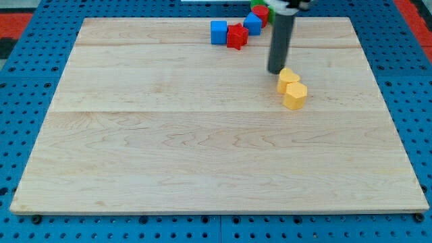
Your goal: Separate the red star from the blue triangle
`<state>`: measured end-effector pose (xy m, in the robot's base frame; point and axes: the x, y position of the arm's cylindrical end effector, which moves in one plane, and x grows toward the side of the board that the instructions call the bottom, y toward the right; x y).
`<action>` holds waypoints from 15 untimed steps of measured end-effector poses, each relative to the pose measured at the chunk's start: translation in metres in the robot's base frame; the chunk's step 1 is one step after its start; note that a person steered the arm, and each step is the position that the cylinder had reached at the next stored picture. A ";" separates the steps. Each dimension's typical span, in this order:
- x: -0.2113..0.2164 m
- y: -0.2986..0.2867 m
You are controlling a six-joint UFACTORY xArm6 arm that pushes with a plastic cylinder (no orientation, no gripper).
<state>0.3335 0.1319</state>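
The red star (237, 36) lies near the view's top, just left of centre-right. The blue triangle (253, 24) touches it on its upper right. A blue cube (218, 32) sits against the star's left side. My tip (276, 71) rests on the board below and to the right of this cluster, about a block's width clear of the star and triangle. It stands right at the upper left of a yellow block (288, 77).
A second yellow block (295, 96) touches the first from below. A red block (260, 12) and a green block (258, 3) sit at the board's top edge (202, 19) above the blue triangle, partly behind the rod.
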 end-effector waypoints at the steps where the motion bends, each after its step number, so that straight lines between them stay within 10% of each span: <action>1: -0.056 0.041; 3: -0.142 0.049; 10: -0.138 -0.040; 15: -0.057 -0.113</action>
<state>0.2765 0.0187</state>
